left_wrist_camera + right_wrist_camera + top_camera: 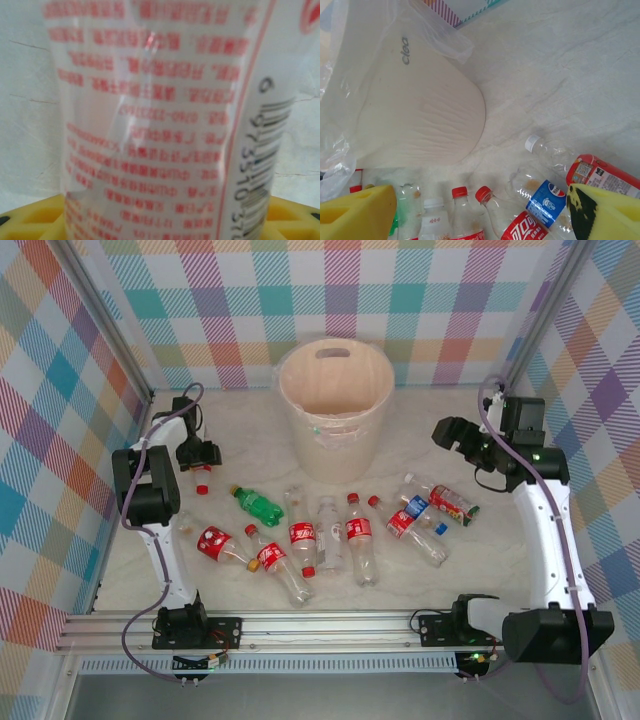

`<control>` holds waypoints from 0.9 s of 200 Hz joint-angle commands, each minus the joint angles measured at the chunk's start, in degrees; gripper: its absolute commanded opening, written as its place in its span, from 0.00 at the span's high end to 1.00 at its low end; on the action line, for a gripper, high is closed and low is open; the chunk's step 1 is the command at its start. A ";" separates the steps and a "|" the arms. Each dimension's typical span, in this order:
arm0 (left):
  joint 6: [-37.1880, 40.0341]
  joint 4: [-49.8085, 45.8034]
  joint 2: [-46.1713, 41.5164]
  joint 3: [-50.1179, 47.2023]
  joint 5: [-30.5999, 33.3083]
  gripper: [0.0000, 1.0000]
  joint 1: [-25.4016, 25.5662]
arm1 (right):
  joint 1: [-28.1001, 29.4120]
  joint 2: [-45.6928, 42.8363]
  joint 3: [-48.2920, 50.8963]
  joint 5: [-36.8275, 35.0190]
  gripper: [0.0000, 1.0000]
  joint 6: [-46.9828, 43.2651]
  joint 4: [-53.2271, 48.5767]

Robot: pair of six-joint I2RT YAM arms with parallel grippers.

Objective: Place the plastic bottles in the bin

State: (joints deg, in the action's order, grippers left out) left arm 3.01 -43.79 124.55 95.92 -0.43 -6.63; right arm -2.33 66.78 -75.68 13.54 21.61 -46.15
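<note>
Top external view: the big cream bin stands upright at the back of the counter. Lots of bottles lie on their sides in a row in front of it, with a green one near the left. My left end effector is left of the bin, closing around a clear bottle with red writing. My right end effector is right of the bin, its yellow pads spread wide with nothing between them.
</note>
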 commanded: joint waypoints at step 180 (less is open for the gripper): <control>-9.88 -1.68 -45.96 -5.63 -6.62 0.47 18.96 | 17.46 10.62 -24.13 14.21 0.17 2.75 6.12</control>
State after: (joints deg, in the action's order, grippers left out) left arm -3.88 -43.07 84.51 89.19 -2.98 8.78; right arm 7.60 71.90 -92.92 25.39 24.82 -43.68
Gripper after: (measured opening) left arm 0.539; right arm 0.835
